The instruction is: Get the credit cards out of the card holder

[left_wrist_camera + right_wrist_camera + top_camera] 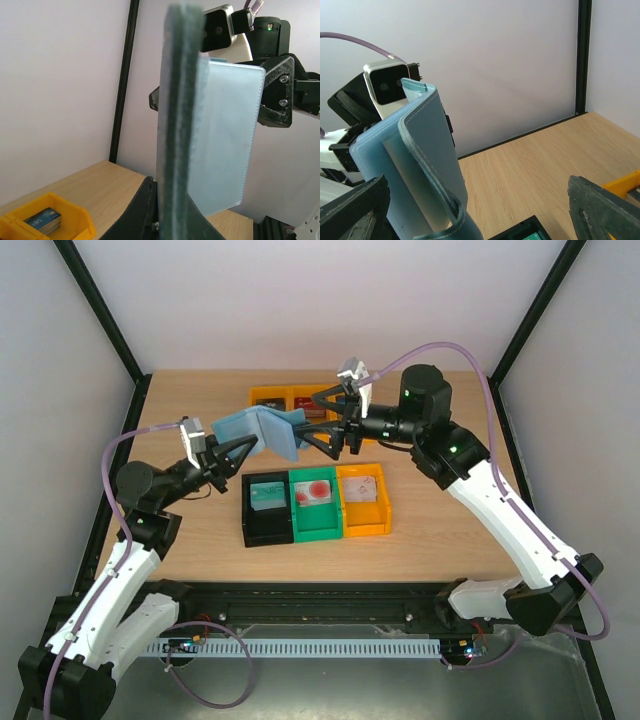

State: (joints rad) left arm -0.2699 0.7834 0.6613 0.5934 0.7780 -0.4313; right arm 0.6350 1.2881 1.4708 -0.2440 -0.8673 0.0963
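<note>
Pale walls close round a wooden table (420,550), and the wallet (262,428) hangs in the air over its far half, between the two arms. On the left, the left gripper (238,447) is clamped on the wallet's left flap and holds it clear of the wood. The wallet is opened into a V and runs roughly left to right, its free flap pointing towards the right arm. The right gripper (303,432) has its jaws spread wide with that flap between them, so the right arm is the one placed to work the slots.

From above the flap seems close to one finger. The right wrist view shows the same: the wallet (420,160) sits hard over by one finger (350,210), with the other finger (605,210) well apart. Whether it touches the near finger I cannot tell. The left wrist view has the wallet (175,125) upright, a pale blue face (225,140) turned partly towards the camera.

No view shows a card still in the slots. Cards (268,496) already lie in the black bin (250,530), the green bin (316,530) and the orange bin (365,528) below
</note>
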